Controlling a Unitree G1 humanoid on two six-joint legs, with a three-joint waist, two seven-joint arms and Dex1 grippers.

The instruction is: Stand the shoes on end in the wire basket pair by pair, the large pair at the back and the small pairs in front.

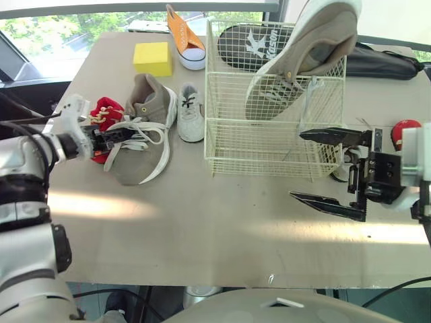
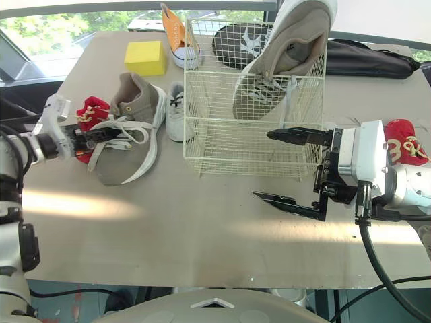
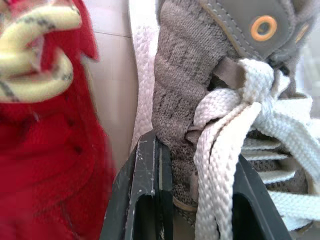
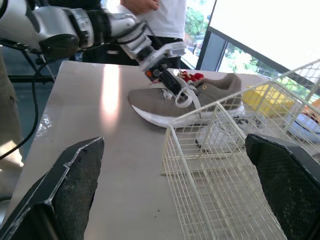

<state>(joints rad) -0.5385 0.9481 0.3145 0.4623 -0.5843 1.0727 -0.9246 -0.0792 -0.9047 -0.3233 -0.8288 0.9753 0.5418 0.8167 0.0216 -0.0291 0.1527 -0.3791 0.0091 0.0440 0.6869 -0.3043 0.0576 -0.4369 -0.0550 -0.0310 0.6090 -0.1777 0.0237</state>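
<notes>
Across the table (image 1: 202,222), the head views show two large grey shoes. One (image 1: 303,60) stands in the wire basket (image 1: 269,145), heel up and tilted far-right. The other grey shoe (image 1: 145,114) lies left of the basket, toe near and heel far. There are two red shoes (image 1: 106,111) (image 2: 404,145), two white shoes (image 1: 190,114) and one orange shoe (image 1: 185,40). A black sole (image 1: 246,44) behind the basket bears a white "K" and the word "Kason".

Left wrist view: the left gripper (image 1: 120,134) has its fingers (image 3: 145,190) clamped on that lying shoe's laces (image 3: 235,120).

Right wrist view: the right gripper (image 1: 296,165) is spread wide and empty, near-right of the basket.
</notes>
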